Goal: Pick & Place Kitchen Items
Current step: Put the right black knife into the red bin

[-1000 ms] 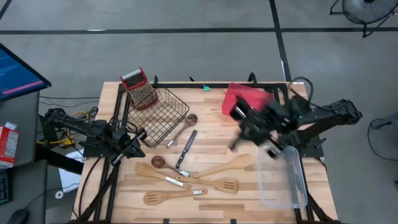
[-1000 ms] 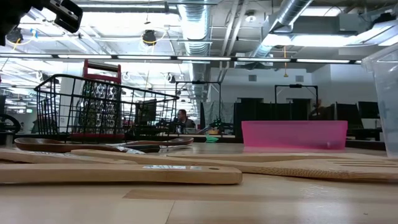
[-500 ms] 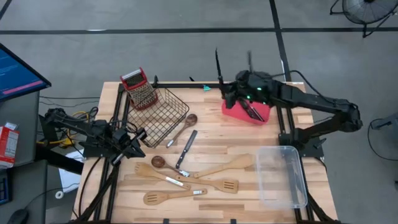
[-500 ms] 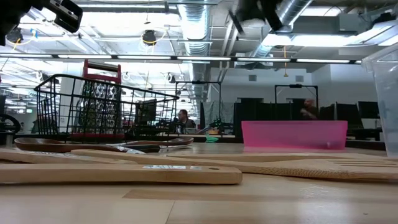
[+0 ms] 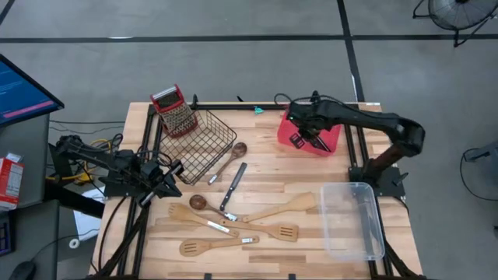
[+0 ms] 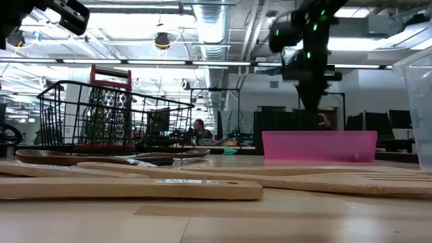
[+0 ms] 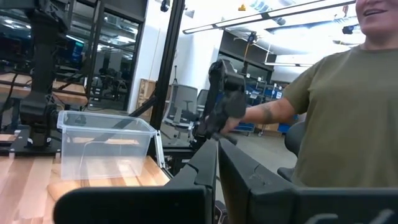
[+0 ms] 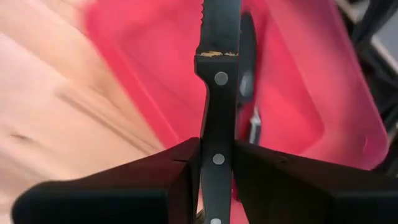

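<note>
My right gripper (image 5: 308,137) is over the flat red tray (image 5: 331,134) at the table's far right, shut on a black-handled knife (image 8: 219,74). It also shows above the tray (image 6: 319,146) in the low view (image 6: 309,101). My left gripper (image 5: 170,176) waits shut and empty at the table's left edge. Pale wooden spatulas (image 5: 272,231) (image 5: 218,245), a wooden spoon (image 5: 286,207), a dark-bowled spoon (image 5: 198,202), another wooden spoon (image 5: 231,157) and a second knife (image 5: 233,187) lie flat on the table's middle. My right gripper pinches the knife's black riveted handle (image 8: 217,134) between its two fingers. The knife runs along the fingers, its serrated blade (image 8: 221,25) sticking out past the fingertips toward the tray's floor. Whether the blade's tip touches the tray is out of frame.
A black wire basket (image 5: 204,138) with a red-topped grater (image 5: 175,110) stands at the far left. A clear plastic bin (image 5: 354,222) sits at the near right. Another dark utensil (image 8: 247,56) lies in the tray. A person (image 7: 336,118) stands beyond the table.
My right gripper has swung with the knife from above the table near the clear bin to the far edge, over the red tray, and then come down toward the tray. The utensils on the table have stayed put.
</note>
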